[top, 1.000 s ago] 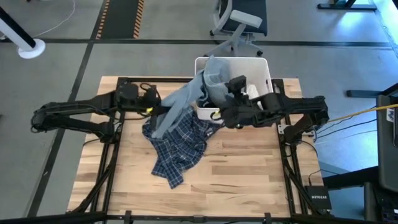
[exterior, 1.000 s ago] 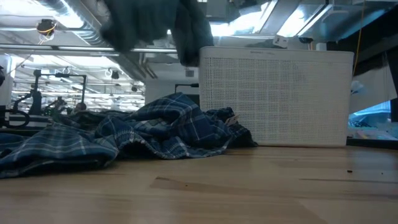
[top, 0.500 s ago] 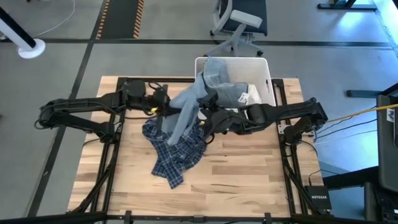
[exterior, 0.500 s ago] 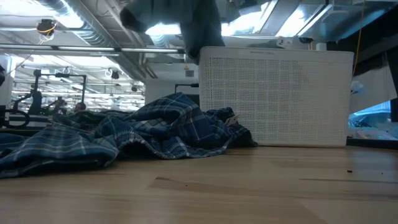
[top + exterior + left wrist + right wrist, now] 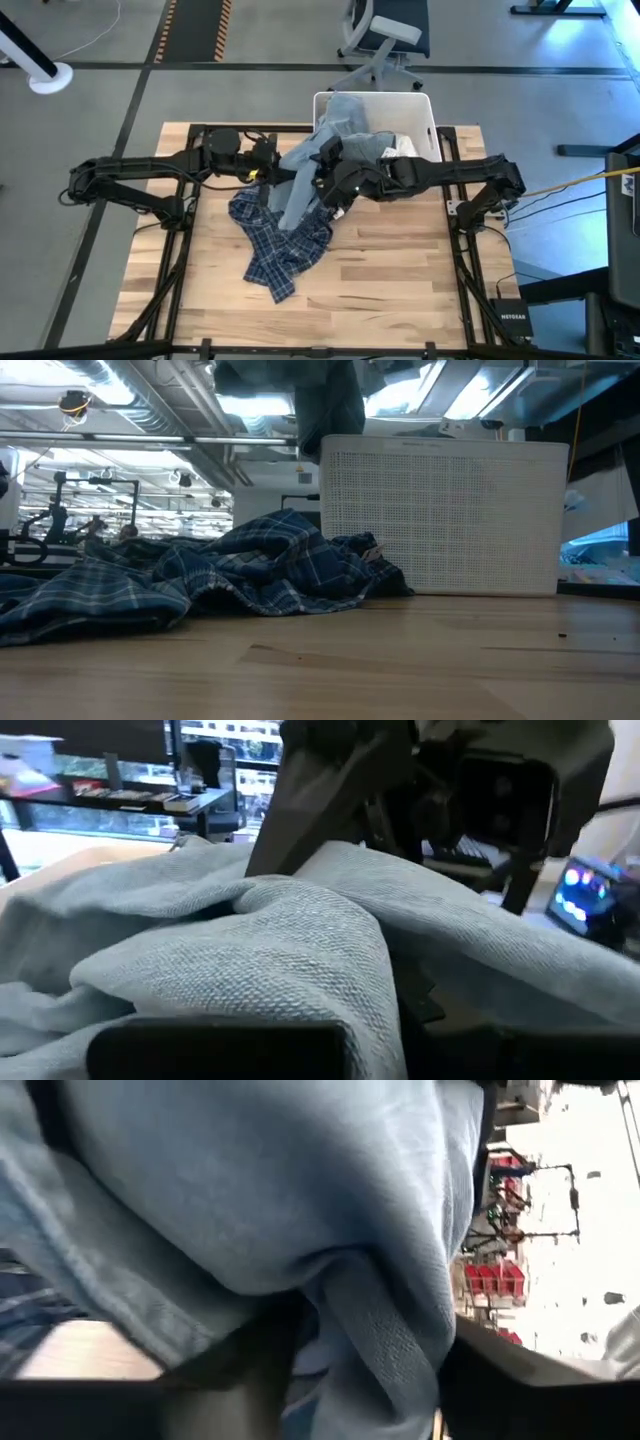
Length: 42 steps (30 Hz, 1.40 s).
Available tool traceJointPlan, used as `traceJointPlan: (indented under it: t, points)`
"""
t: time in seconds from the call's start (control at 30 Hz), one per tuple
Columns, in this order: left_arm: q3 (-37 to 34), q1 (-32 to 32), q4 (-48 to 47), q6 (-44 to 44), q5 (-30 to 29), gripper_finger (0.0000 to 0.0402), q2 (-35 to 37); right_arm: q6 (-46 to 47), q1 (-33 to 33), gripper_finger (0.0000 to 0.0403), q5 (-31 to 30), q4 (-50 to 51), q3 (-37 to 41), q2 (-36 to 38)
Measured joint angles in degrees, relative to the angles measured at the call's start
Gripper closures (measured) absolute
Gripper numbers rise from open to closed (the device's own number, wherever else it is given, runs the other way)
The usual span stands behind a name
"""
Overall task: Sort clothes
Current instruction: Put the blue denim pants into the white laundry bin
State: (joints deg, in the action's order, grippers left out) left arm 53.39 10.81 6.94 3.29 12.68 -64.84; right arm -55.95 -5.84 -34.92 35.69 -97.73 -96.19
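The light blue-grey garment [image 5: 305,170], soft and limp, drapes at twelve o'clock of the plaid shirt [image 5: 285,240]. Left gripper [image 5: 268,172] is clamped on it; right gripper [image 5: 325,185] gapes around a fold. Bunched folds offer the surest hold.

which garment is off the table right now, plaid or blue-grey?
The light blue-grey garment: it hangs in the air between the left gripper and right gripper, trailing out of the white bin. The dark blue plaid garment lies crumpled on the table.

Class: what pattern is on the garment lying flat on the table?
Dark blue plaid garment with pale lines, clearest in the high view.
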Motion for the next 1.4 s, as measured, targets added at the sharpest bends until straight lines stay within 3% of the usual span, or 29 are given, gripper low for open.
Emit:
traceJointPlan:
  t: [0.2,0.23,0.37,0.5,0.67,0.77,0.9,1.07,1.2,1.4]
  points:
    - [0.0,1.12,0.03,3.16,-2.02,0.0386,0.11,-1.4,2.11,0.0364,-4.59,-0.09,-0.03,0.01]
    - [0.01,1.32,-0.37,3.11,-2.51,0.0386,0.13,-1.48,2.36,0.0378,-6.26,-0.02,-0.03,0.01]
    - [0.21,1.42,-5.46,-0.57,-8.36,0.0386,0.59,-0.5,3.74,0.0368,-14.58,1.39,0.02,0.27]
    - [0.49,1.64,-11.39,-3.74,-14.59,0.0377,1.13,1.52,4.69,0.0383,-15.3,3.94,0.18,3.21]
    - [0.02,2.39,-19.82,-5.35,-23.29,0.0316,1.15,4.16,5.05,0.0383,-29.17,10.05,0.02,8.5]
    - [0.01,3.76,-22.0,-5.13,-24.52,0.0272,1.14,10.57,5.77,0.0382,-34.42,18.93,-0.05,10.94]
    - [0.05,4.69,-28.79,-3.22,-24.64,0.0228,1.1,28.59,8.33,0.0382,-31.01,35.67,-0.03,13.88]
    - [-0.04,4.7,-36.88,-0.46,-24.6,0.0205,1.11,50.33,13.66,0.0376,-25.06,54.14,0.67,14.02]
    - [-1.63,3.99,-39.3,1.38,-23.73,0.0204,1.11,54.36,17.37,0.0361,-18.08,50.66,7.54,14.67]
    - [-5.55,3.67,-39.39,2.8,-23.25,0.0203,1.09,58.55,23.28,0.0325,-13.32,42.35,21.63,14.65]
